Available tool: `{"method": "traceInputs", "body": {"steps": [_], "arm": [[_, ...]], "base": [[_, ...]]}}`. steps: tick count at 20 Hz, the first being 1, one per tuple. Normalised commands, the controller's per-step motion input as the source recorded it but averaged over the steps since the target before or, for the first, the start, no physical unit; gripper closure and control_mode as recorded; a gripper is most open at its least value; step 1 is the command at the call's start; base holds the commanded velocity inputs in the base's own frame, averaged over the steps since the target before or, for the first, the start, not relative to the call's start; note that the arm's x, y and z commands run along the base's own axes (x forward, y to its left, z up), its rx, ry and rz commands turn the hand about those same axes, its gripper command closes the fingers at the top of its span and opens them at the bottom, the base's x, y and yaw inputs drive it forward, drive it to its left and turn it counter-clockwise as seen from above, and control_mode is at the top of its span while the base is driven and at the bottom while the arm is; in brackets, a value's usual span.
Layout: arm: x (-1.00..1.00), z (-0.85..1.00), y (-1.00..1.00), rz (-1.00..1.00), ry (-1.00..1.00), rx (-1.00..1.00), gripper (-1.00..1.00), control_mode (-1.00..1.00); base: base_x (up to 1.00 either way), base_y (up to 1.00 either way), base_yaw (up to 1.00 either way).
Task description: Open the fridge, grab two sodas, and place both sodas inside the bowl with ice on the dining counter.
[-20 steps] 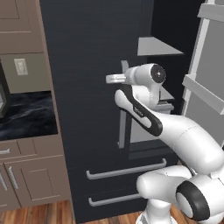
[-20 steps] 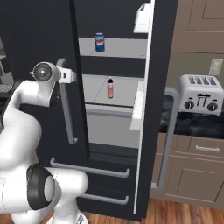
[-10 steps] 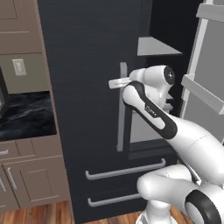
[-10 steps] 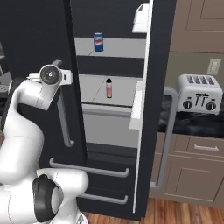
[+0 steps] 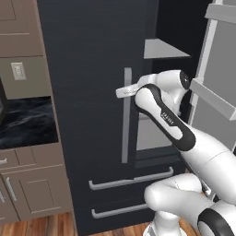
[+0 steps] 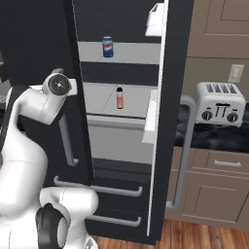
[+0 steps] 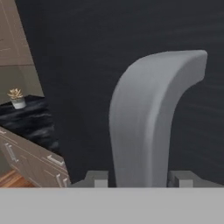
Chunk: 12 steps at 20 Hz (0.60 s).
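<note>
The arm [image 6: 29,146] hides part of the fridge's left handle [image 6: 68,146], and the bottle's [image 6: 119,97] label is too small to read.

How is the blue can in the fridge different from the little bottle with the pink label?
The blue can is short and wide with a red-and-white logo; the pink-label bottle is slimmer and has a dark cap. The can stands on the upper shelf, the bottle on the shelf below. The can sits a little further left than the bottle. Both stand upright inside the open fridge, untouched.
</note>
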Motion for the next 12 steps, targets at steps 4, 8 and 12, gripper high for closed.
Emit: {"method": "traceInputs", "body": {"steps": [4,8,12], "arm": [[-0.47,-0.05,1.00,0.08,0.00,-0.01,1.00,-1.00],[-0.49,-0.03,1.00,0.06,0.00,-0.03,1.00,-1.00],[-0.49,-0.04,1.00,0.06,0.00,-0.03,1.00,-1.00]], "base": [[0.00,0.00,0.00],[0.00,0.00,0.00],[0.00,0.00,0.00]]}}
